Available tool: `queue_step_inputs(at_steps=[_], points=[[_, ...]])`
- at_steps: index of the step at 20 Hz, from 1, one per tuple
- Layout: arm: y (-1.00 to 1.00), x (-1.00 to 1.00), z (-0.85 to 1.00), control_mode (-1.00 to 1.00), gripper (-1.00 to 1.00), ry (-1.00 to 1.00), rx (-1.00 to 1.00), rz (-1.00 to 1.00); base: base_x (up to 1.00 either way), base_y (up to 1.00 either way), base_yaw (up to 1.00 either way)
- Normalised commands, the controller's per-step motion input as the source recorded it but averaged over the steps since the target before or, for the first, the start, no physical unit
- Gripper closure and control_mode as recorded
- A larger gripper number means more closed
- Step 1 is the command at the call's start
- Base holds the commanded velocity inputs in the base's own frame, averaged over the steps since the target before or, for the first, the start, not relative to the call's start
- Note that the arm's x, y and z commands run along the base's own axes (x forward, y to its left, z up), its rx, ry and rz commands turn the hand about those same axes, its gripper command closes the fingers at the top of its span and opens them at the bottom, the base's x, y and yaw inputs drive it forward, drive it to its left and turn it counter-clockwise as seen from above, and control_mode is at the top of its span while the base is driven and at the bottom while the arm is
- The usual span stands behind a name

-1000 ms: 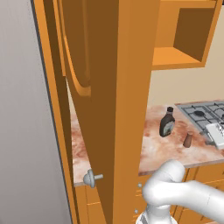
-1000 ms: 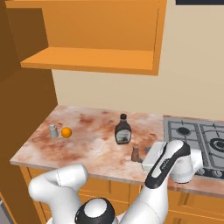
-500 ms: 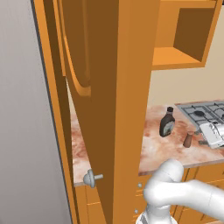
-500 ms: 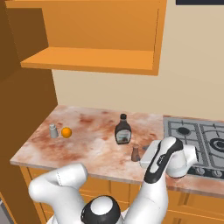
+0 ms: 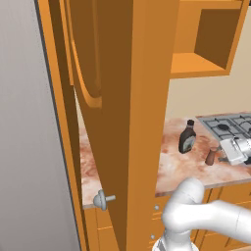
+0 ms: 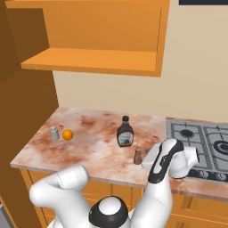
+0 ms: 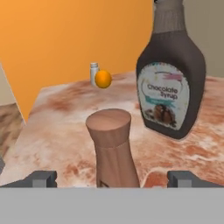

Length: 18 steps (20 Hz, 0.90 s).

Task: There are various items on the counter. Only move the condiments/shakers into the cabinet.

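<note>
While both condiments stand on the pinkish-beige marbled stone bench, nothing has yet gone into the orange wooden wall cabinet, so by the look of things the task is at its very start. The small brown cylindrical wooden shaker stands upright near the front edge of the bench, just left of the grey gas hob. The claw is wide apart and holds nothing; in the hand view its 2 dark tips sit either side of the shaker's base, not touching it, so a grasp of the shaker seems the step in hand. The dark brown chocolate syrup bottle with a dark cap stands just beyond the shaker, a little to the left. Far to the left on the bench lie a small orange round fruit and a small pale grey shaker-like container, close together. Both brown condiments remain to be lifted up to the cabinet shelf.
</note>
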Motion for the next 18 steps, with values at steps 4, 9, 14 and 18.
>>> queue_step_inputs(at_steps=[4,9,14,18], points=[[0.00,0.18,-0.18,-1.00,-1.00,0.05,0.00,0.00,0.00,0.00,0.00],[0.02,0.06,-0.07,-1.00,-1.00,0.02,0.00,0.00,0.00,0.00,0.00],[0.16,0.00,-0.01,-1.00,-1.00,0.01,0.00,0.00,0.00,0.00,0.00],[0.23,0.00,-0.02,-1.00,-1.00,0.00,0.00,0.00,0.00,0.00,0.00]])
